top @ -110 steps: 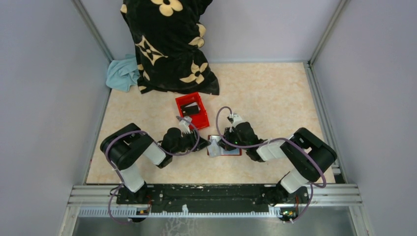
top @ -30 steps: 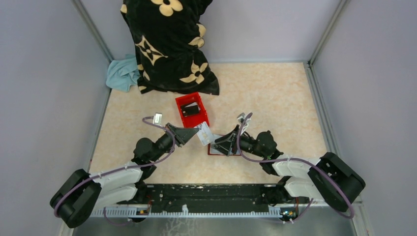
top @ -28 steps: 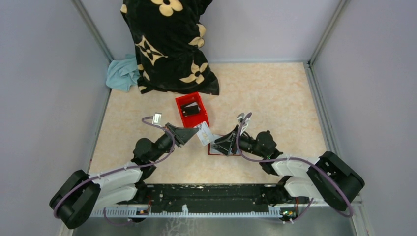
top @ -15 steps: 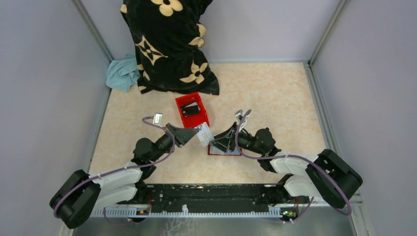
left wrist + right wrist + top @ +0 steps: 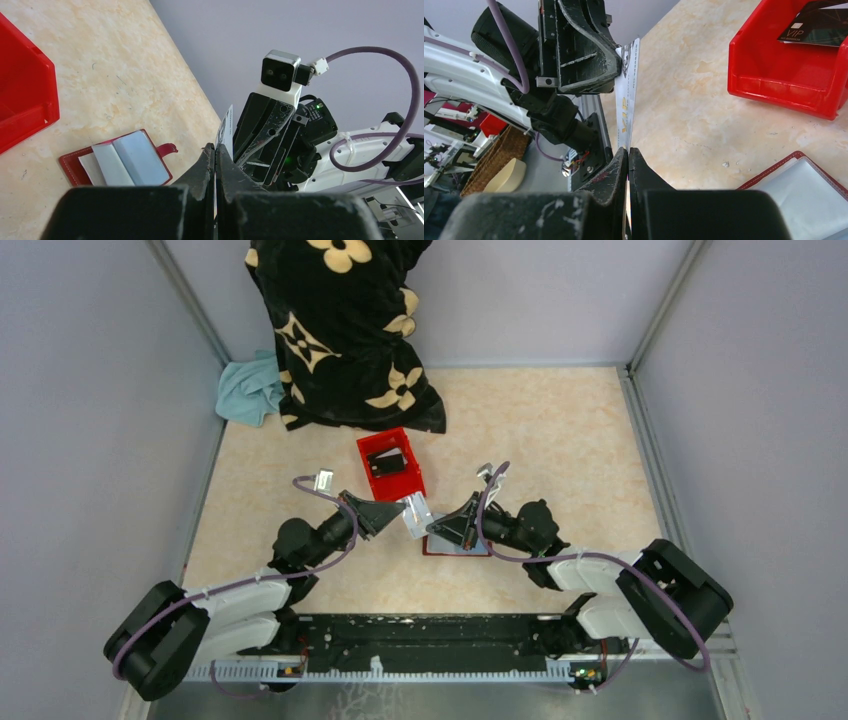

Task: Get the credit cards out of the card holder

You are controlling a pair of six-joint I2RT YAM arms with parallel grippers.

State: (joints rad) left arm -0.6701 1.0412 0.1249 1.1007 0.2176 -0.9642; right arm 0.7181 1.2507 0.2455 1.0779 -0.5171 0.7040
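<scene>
The dark red card holder lies open on the table, with pale blue-grey cards in its pockets in the left wrist view. A pale credit card with "VIP" printed on it is held edge-up in the air above the holder's left end. My left gripper is shut on one end of it. My right gripper is shut on the other end. The two grippers face each other, with the card spanning the gap.
A bright red plastic box stands just beyond the grippers with a dark card in it. A black flowered blanket and a blue cloth lie at the back left. Grey walls close in both sides.
The left gripper lifted the card out of the holder. The right gripper rose from the holder, moved left and closed on the card's free end.
</scene>
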